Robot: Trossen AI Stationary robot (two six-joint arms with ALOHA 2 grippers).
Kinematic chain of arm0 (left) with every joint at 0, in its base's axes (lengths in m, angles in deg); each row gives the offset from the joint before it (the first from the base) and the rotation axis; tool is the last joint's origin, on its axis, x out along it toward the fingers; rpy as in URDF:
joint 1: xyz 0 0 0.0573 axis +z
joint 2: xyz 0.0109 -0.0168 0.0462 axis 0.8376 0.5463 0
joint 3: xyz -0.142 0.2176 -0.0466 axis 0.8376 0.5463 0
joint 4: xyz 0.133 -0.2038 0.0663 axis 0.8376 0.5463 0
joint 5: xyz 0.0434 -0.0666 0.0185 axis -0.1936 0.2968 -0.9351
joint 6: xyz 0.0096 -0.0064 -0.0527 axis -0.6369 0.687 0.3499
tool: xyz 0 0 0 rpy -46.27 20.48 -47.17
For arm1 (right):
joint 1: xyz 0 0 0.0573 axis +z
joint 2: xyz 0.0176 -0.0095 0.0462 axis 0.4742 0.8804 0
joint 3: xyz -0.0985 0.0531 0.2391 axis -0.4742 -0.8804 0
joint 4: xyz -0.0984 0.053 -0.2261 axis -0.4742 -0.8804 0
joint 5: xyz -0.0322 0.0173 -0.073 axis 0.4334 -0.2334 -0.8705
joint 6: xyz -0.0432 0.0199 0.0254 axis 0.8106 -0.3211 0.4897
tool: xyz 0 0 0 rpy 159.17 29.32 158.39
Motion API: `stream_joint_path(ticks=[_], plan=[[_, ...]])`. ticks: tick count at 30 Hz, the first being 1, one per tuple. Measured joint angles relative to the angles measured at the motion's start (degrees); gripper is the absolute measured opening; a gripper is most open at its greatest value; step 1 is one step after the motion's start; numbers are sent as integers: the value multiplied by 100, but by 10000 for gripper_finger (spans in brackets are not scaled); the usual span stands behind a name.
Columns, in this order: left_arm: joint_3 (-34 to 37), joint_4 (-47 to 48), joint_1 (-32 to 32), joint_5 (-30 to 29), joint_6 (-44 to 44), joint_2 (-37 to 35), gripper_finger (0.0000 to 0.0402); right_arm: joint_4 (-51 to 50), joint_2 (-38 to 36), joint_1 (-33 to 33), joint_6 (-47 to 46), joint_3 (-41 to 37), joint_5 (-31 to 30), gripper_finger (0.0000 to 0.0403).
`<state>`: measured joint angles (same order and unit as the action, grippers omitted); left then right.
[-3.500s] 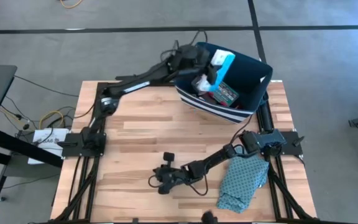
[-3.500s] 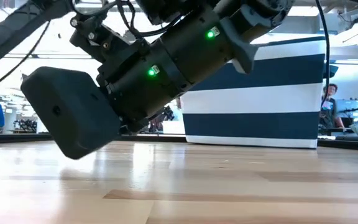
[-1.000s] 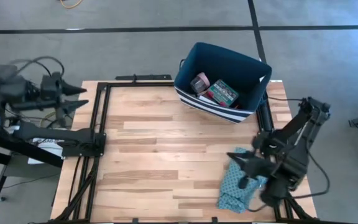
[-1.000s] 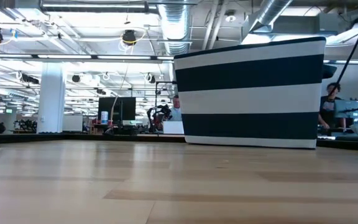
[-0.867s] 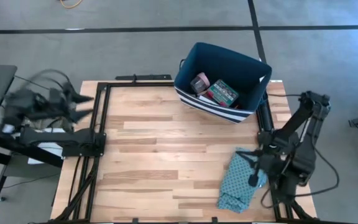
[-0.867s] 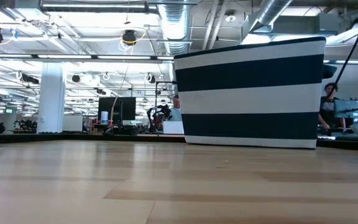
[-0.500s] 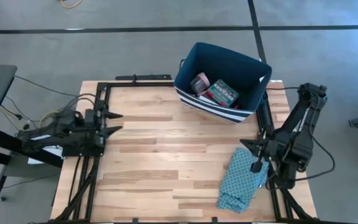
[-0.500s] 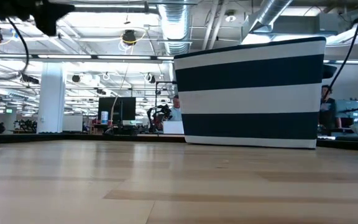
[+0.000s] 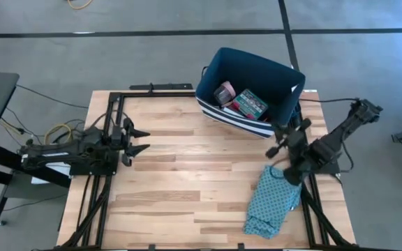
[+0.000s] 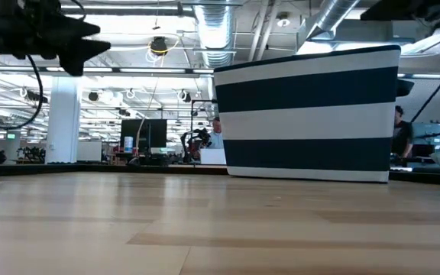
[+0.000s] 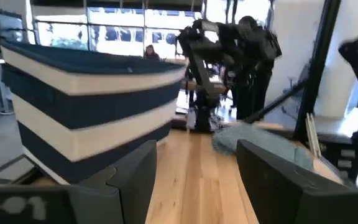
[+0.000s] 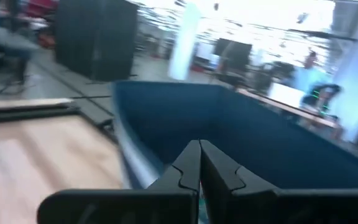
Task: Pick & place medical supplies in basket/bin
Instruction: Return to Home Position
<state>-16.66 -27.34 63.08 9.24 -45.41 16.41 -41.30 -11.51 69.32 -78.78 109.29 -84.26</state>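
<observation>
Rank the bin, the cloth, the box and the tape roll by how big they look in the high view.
Largest to smallest, in the high view:
1. bin
2. cloth, clearly smaller than the bin
3. box
4. tape roll, somewhat smaller than the box beside it in the bin

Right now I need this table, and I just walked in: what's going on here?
Neither arm is handling anything. The left gripper is open and empty over the table's left side. The right gripper is shut and empty, on the right between the bin and the teal cloth. A pink tape roll and a green-red box lie in the bin.
</observation>
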Motion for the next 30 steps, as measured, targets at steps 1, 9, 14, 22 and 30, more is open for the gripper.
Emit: stream_joint_path(ticks=[1, 9, 14, 22, 30], plan=[[64, 14, 0, 53, -49, -27, 210, 0, -15, -167, 91, 74, 5, 0], [463, -314, 0, 1, -77, -63, 210, 85, -22, -1009, 1659, 1518, -5, 0], [463, -374, 0, 32, -104, -66, 210, 498, -16, -1965, 2291, 1840, 49, 0], [461, -353, -2, 148, -145, -66, 210, 3191, 641, -2903, 5144, 1837, 3609, 0], [459, -336, -2, 551, -23, -66, 210, 3400, 551, -2882, 5918, 1839, 5235, 0]])
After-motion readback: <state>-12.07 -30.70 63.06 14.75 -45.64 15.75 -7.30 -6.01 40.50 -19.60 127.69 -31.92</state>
